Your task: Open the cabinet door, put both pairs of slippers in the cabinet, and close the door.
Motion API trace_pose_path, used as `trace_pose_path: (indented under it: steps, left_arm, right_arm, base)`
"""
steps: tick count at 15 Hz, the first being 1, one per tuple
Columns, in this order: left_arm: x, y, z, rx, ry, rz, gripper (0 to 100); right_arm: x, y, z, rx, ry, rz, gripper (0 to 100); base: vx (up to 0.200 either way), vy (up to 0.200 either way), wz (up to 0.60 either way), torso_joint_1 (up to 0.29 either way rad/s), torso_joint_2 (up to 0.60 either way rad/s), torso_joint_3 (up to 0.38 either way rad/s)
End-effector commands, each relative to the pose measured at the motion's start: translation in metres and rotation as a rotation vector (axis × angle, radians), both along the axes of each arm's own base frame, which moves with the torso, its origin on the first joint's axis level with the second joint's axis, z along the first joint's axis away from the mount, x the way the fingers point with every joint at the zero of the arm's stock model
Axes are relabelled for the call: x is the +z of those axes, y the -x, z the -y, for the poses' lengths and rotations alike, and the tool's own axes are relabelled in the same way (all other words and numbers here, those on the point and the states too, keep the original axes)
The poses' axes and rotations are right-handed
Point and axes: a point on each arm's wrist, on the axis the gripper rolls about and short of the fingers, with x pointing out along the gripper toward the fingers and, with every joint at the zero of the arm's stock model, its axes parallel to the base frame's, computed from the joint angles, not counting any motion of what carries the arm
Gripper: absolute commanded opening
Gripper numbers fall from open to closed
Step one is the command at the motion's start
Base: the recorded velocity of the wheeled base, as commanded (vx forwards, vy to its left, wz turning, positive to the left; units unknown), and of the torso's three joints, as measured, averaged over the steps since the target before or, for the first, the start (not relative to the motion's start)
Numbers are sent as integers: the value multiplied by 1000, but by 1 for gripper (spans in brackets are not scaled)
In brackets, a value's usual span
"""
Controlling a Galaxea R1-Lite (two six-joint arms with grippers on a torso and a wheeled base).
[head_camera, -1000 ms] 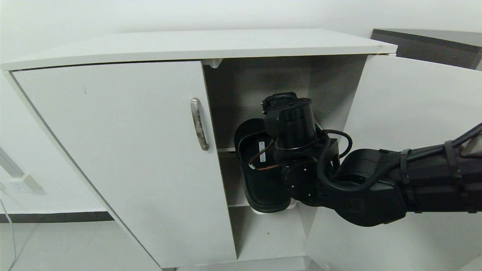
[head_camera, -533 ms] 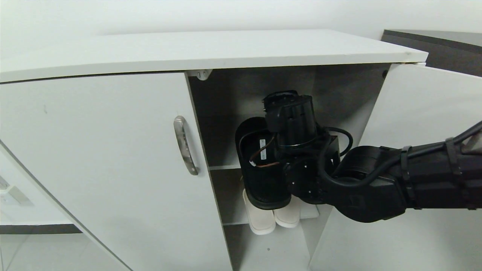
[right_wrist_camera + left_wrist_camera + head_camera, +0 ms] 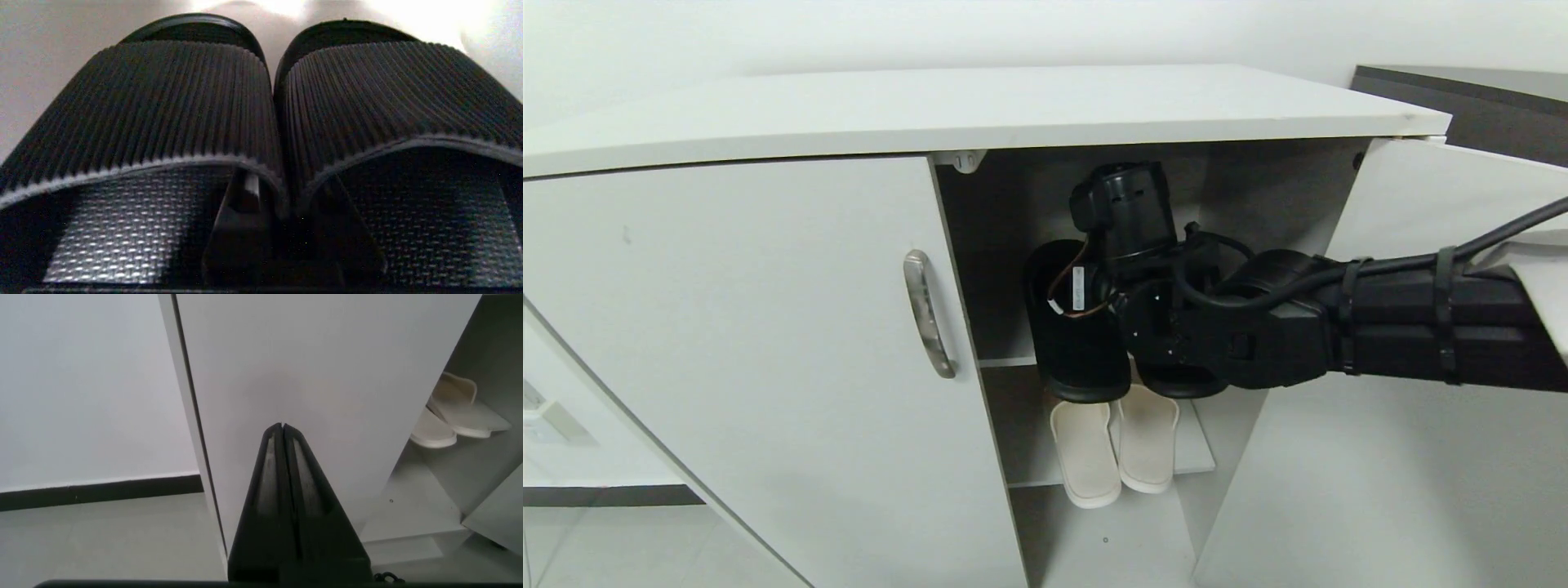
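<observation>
Slippers (image 3: pixel 188 106) black, ribbed straps, cabinet (image 3: pixel 931 98) smooth white

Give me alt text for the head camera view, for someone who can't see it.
The robot's right arm extends into an open white cabinet, holding a pair of black slippers at the upper shelf. A pair of white slippers lies on the shelf below. The left door, with a metal handle, is shut; the right door stands open.
</observation>
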Motion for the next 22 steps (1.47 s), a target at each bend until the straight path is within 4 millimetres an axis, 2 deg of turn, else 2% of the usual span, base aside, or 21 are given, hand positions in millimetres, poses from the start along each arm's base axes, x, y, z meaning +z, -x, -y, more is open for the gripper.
trace_pose_path:
  steps: [1,4,9,10,14,22]
  left_arm:
    - [0,0,0,0,0,-1,0]
    - [0,0,0,0,0,-1,0]
    - [0,0,0,3,0,-1,0]
    - [0,0,0,2,0,-1,0]
    - [0,0,0,2,0,-1,0]
    - [0,0,0,3,0,-1,0]
  right_arm:
    - [-9,-25,-5,-30,-11,-2,0]
    - [-15,-39,-6,-48,-10,5,0]
    - [-17,-43,-5,-54,-3,4,0]
    - [-17,-42,-6,-56,-1,3,100]
    - [-15,-37,-4,-52,15,-2,100]
    - [1,-1,6,-16,8,-13,100]
  base:
    - [0,0,0,0,0,0]
    - [0,0,0,0,0,0]
    - [0,0,0,0,0,0]
    - [0,0,0,0,0,0]
    - [0,0,0,0,0,0]
    - [0,0,0,0,0,0]
